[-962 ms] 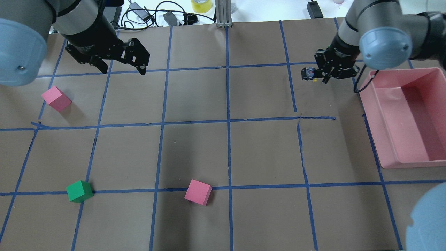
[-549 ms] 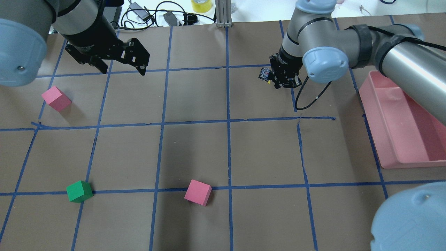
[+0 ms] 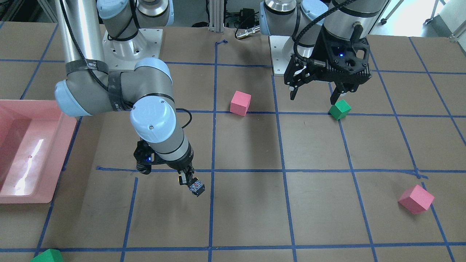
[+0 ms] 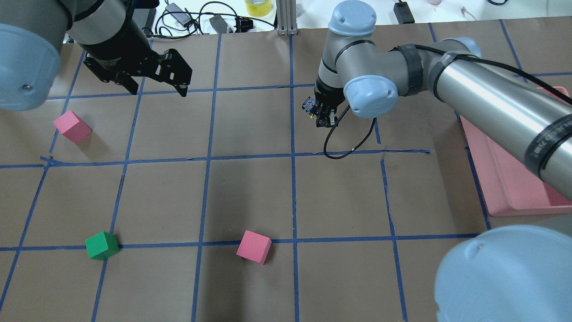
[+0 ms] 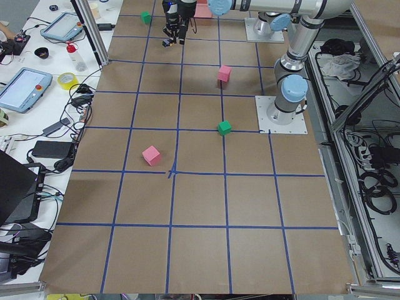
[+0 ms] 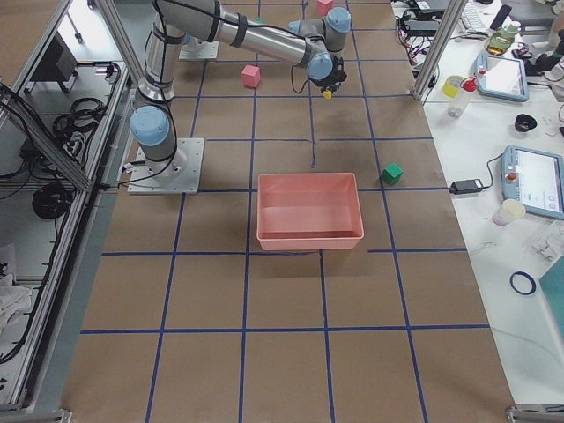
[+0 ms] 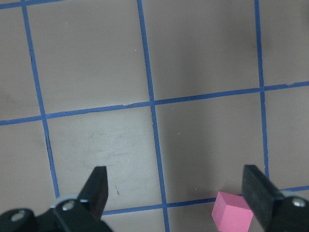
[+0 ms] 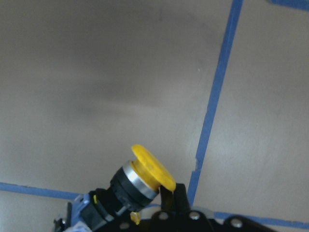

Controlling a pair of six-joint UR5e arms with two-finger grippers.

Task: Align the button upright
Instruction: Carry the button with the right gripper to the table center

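Note:
The button [image 8: 140,179], with a round yellow cap, silver ring and black body, is held tilted in my right gripper [image 4: 318,112], above the table near its middle. It also shows in the front view [image 3: 192,185] under the right wrist, and in the overhead view [image 4: 309,106]. My right gripper [image 3: 185,179] is shut on it. My left gripper [image 4: 154,87] is open and empty, high over the far left of the table; its two fingers [image 7: 99,186] frame table and a pink cube in the left wrist view.
A pink bin [image 4: 505,179] stands at the right edge. A pink cube [image 4: 72,126], a green cube [image 4: 102,245] and another pink cube [image 4: 254,246] lie on the table. Another green cube [image 3: 47,256] lies at the far side. Blue tape lines grid the brown table.
My right arm has carried the button leftward from near the pink bin toward the middle of the table. The left arm has not moved.

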